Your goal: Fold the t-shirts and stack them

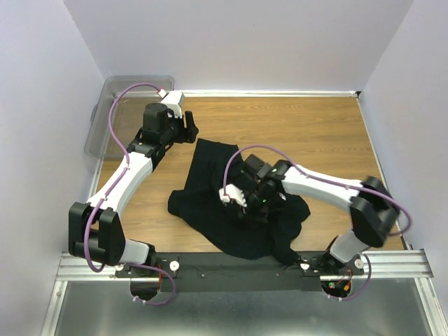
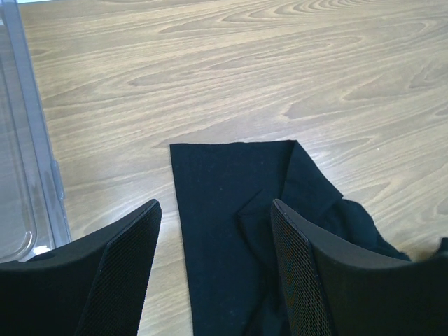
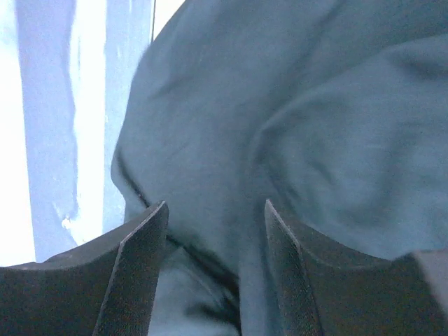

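One black t-shirt lies crumpled on the wooden table, with a flat strip reaching toward the far side. In the left wrist view that strip of t-shirt ends in a straight edge on the wood. My left gripper hovers over the strip's far end, and its jaws stand open and empty above the cloth. My right gripper is down on the middle of the heap. In the right wrist view its jaws are apart, and a fold of t-shirt lies between them.
A clear plastic bin stands at the far left corner, its wall close to my left gripper. Bare wood stretches to the far right. A metal rail runs along the near edge.
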`<state>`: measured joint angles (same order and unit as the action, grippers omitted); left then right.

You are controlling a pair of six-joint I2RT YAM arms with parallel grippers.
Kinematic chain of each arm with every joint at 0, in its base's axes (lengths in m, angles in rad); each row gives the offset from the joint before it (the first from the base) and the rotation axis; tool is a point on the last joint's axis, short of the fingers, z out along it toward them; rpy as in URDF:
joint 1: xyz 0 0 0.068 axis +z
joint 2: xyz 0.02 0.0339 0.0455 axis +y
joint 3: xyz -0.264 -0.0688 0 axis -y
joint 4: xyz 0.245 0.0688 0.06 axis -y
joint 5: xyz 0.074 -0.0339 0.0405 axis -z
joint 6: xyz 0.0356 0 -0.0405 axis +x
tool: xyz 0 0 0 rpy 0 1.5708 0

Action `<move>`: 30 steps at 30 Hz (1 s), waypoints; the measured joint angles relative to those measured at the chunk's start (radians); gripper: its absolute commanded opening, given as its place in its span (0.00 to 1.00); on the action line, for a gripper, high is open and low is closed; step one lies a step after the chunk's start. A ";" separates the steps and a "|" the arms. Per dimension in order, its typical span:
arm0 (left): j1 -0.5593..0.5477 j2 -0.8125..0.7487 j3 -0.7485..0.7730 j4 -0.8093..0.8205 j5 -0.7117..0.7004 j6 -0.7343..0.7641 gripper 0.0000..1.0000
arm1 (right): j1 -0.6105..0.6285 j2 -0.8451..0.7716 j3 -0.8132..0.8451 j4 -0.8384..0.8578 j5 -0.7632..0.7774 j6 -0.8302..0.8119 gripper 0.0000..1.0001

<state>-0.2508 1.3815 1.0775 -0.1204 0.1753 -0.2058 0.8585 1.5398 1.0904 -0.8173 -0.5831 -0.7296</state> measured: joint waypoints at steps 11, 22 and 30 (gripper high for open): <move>0.000 0.000 -0.001 -0.002 -0.012 0.002 0.72 | -0.412 -0.074 -0.008 0.156 0.077 0.161 0.69; 0.000 0.000 -0.001 -0.002 -0.012 0.002 0.72 | -0.452 0.010 -0.026 0.196 0.101 0.124 0.74; 0.000 0.000 -0.001 -0.003 -0.011 0.002 0.72 | -0.469 0.122 -0.025 0.105 0.099 0.002 0.55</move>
<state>-0.2508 1.3819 1.0767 -0.1230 0.1638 -0.2043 0.3893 1.6619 1.0657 -0.7124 -0.4843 -0.7277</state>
